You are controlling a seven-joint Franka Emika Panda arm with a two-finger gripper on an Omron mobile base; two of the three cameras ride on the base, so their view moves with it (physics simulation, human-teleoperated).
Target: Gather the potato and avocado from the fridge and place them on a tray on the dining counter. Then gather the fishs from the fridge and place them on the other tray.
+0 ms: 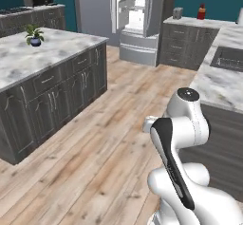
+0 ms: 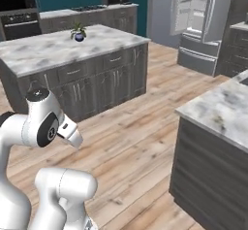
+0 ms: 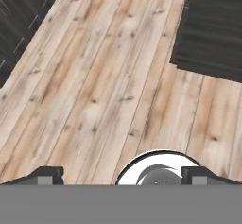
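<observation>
Left base view: we see the arm folded at 5 o'clock; the fridge (image 1: 137, 15) stands open at 12, the dining counter (image 1: 216, 79) at 3, a potted plant (image 1: 34, 35) at 10. Right base view: the same fridge (image 2: 203, 20) at 1. Hand view: the gripper (image 3: 121, 176), fingers (image 3: 45, 176) spread wide and empty, faces bare floor (image 3: 104, 76).

Floor (image 1: 118, 124): pale wood planks, running between the units.
Island (image 1: 28, 65): marbled grey-white top on dark grey drawers and doors, left of the walkway.
Potted plant (image 1: 34, 35): small green plant in a dark blue pot, upright on the island top, near its far end.
Red bottle (image 1: 201, 12): upright on the far bench by the teal wall.
Grey canister (image 1: 177, 13): just left of the red bottle, apart from it.
Oven (image 2: 19, 18): black, set in the far wall units.
</observation>
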